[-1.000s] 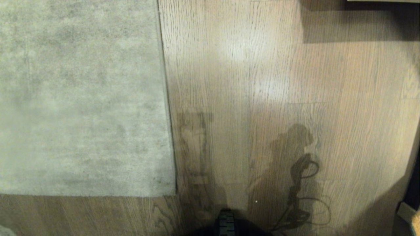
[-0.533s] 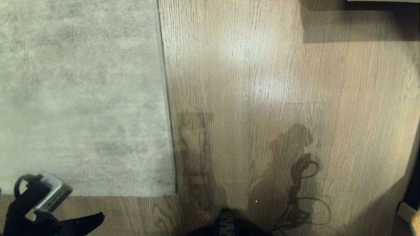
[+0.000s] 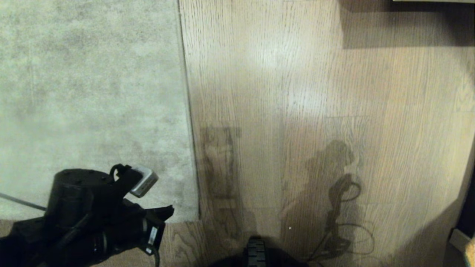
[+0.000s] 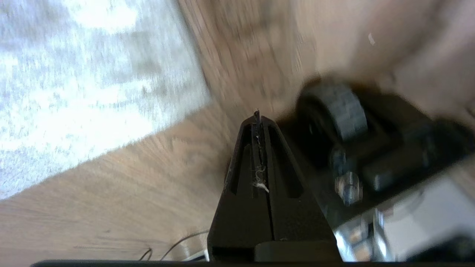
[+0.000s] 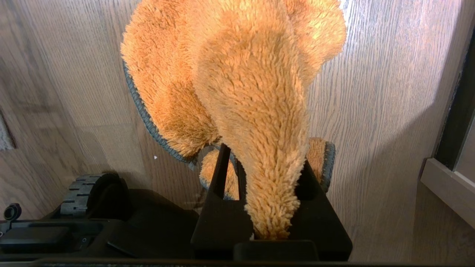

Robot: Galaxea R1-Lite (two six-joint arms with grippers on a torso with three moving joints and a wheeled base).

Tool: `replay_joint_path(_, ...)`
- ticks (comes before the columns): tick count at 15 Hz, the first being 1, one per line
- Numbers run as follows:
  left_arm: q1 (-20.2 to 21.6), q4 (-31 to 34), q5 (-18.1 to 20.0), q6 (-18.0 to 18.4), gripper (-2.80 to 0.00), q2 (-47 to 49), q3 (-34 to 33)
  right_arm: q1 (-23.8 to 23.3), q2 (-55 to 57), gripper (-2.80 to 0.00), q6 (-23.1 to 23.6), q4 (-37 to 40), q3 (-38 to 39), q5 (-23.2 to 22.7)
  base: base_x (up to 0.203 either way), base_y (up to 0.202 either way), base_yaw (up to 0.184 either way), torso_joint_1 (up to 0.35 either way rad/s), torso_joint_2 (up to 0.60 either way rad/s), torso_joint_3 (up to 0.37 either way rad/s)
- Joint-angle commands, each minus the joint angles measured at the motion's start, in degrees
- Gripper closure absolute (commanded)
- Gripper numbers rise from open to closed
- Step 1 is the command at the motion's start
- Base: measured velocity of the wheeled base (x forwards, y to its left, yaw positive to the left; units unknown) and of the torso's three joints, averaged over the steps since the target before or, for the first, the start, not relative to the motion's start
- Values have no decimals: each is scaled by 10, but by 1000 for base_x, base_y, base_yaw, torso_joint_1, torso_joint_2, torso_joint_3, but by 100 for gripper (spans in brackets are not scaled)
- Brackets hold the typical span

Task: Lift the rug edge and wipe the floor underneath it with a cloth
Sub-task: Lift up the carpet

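The pale grey rug (image 3: 92,92) lies flat on the left, and the rug edge (image 3: 190,148) runs down to a square corner (image 3: 197,219) on the wood-grain floor (image 3: 297,92). My left gripper (image 3: 170,211) is shut and empty. It hovers low over the rug's near border, just left of the corner. In the left wrist view its fingertips (image 4: 256,115) point at bare floor beside the rug (image 4: 92,74). My right gripper (image 5: 265,159) is shut on the fuzzy orange cloth (image 5: 241,92), which hangs bunched above the floor (image 5: 371,111).
My base's front wheel (image 3: 256,252) sits at the bottom centre of the head view, close to the rug corner. Dark furniture (image 3: 408,22) casts a shadow at the far right. A cabinet edge (image 5: 449,185) stands beside the right arm.
My left arm has come into the head view from the lower left and swung right and forward over the rug's near edge, towards the corner. The rug and the right arm have not moved.
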State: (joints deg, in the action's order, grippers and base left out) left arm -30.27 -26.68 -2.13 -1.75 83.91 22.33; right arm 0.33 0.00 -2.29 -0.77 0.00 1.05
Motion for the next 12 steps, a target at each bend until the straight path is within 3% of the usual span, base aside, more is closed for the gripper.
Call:
replay_joint_path(1, -32, -7, -45, -22, 0, 71, 34, 0, 1, 0, 0, 0, 0, 0, 0, 0, 0, 0, 0, 0)
replay_joint_path(4, -63, -23, -91, -54, 0, 122, 94, 0, 0, 0, 0, 0, 0, 0, 0, 0, 0, 0, 0, 0)
replay_joint_path(8, -80, -75, -173, -62, 0, 178, 130, 0, 1, 0, 0, 0, 0, 0, 0, 0, 0, 0, 0, 0)
replay_joint_path(12, -78, -91, -191, -74, 0, 194, 137, 0, 0, 0, 0, 0, 0, 0, 0, 0, 0, 0, 0, 0)
